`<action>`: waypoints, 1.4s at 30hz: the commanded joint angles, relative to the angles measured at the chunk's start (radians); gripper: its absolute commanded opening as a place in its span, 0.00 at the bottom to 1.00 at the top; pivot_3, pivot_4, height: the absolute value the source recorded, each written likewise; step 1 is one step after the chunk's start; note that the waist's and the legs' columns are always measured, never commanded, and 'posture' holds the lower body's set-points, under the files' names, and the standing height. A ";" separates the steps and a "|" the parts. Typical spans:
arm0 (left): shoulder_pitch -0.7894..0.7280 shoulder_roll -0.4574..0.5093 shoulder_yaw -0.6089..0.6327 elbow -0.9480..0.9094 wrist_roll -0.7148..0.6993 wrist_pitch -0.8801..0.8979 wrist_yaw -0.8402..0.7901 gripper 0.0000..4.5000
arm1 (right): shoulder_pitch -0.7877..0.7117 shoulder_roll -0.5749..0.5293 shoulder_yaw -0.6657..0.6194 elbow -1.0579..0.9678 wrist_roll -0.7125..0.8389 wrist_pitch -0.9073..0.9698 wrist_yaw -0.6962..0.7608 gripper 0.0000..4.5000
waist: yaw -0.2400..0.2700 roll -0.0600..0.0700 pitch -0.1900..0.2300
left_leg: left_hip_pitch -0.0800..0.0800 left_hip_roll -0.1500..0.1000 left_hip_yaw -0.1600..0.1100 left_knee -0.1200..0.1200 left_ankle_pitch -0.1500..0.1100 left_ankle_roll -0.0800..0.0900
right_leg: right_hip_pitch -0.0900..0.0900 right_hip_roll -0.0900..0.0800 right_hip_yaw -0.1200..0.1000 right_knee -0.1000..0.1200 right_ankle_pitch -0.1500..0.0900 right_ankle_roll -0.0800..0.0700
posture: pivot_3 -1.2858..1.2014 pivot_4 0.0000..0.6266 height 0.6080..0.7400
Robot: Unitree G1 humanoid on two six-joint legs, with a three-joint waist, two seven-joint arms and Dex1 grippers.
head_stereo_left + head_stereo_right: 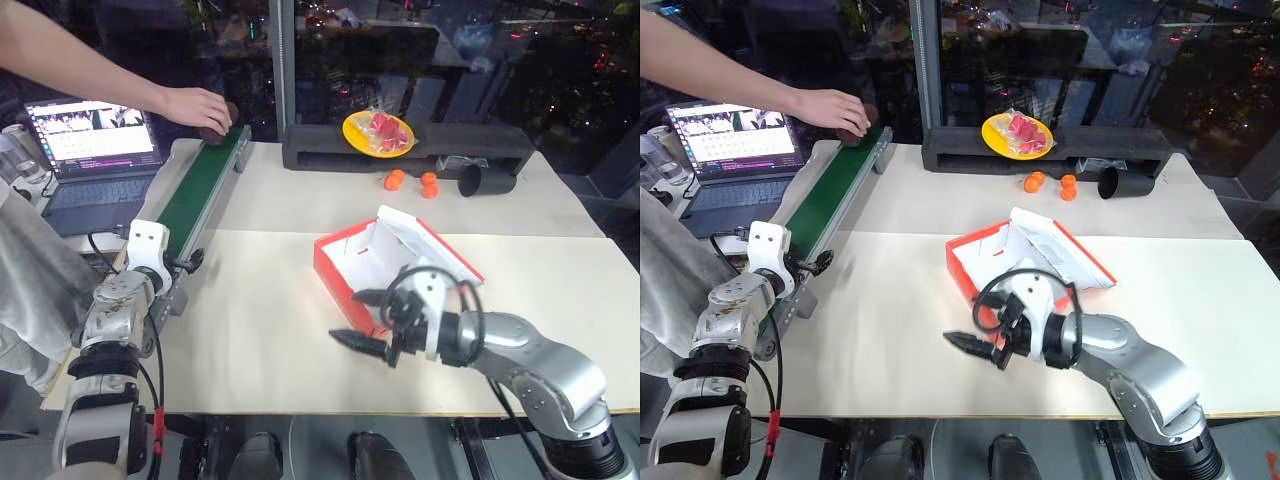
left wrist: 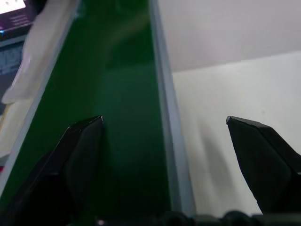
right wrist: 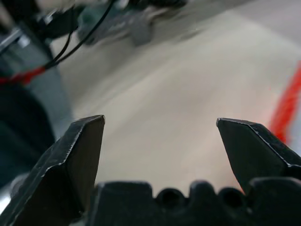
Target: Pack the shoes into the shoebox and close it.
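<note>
Shoebox (image 1: 345,262) mid-table (image 1: 250,330), red-orange outside, white inside, lid flap (image 1: 425,245) open and leaning back, white tissue within. One dark brown shoe (image 1: 215,128) at the far end of the green conveyor (image 1: 195,190) along the table's left edge, under a person's hand (image 1: 195,105). My right gripper (image 1: 358,320) just beside the box's near corner, jaws wide, empty. My left gripper (image 2: 164,125) over the conveyor's near end, jaws wide, empty

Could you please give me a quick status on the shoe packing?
Left gripper and right gripper open, empty. Shoebox open, no shoes inside. Person's hand placing a dark shoe on the conveyor.
</note>
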 commanded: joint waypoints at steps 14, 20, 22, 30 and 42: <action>-0.126 0.034 -0.013 0.042 0.035 0.025 0.002 1.00 | -0.020 0.063 0.013 0.045 -0.097 -0.038 -0.088 1.00 | 0.011 0.000 0.000 | -0.001 0.000 0.000 0.000 0.000 0.000 | -0.001 0.001 0.000 0.001 0.000 0.000 | 0.52 0.24 1.00; -0.148 0.057 -0.008 0.044 0.044 0.031 0.010 1.00 | -0.025 0.071 0.011 0.053 -0.113 -0.037 -0.107 1.00 | 0.016 -0.001 0.000 | -0.001 0.000 0.000 0.000 0.000 0.000 | -0.001 0.001 0.000 0.001 0.000 0.000 | 0.52 0.24 1.00; -0.157 0.067 -0.004 0.061 0.047 0.025 0.022 1.00 | -0.025 0.081 0.005 0.053 -0.111 -0.038 -0.116 1.00 | 0.016 -0.001 0.000 | -0.001 0.000 0.000 0.000 0.000 0.000 | -0.001 0.001 0.000 0.000 0.000 0.000 | 0.52 0.24 1.00; -0.191 0.083 -0.010 0.124 0.058 0.002 0.040 1.00 | -0.026 0.096 0.009 0.059 -0.118 -0.040 -0.124 1.00 | 0.019 -0.001 0.000 | -0.001 0.000 0.000 0.000 0.000 0.000 | -0.001 0.001 0.000 0.001 0.000 0.000 | 0.52 0.24 1.00; -0.219 0.091 -0.008 0.207 0.075 -0.043 0.047 1.00 | -0.021 0.104 0.003 0.053 -0.126 -0.041 -0.134 1.00 | 0.018 -0.001 0.000 | -0.001 0.000 0.000 0.000 0.000 0.000 | -0.001 0.001 -0.001 0.001 0.000 0.000 | 0.52 0.24 1.00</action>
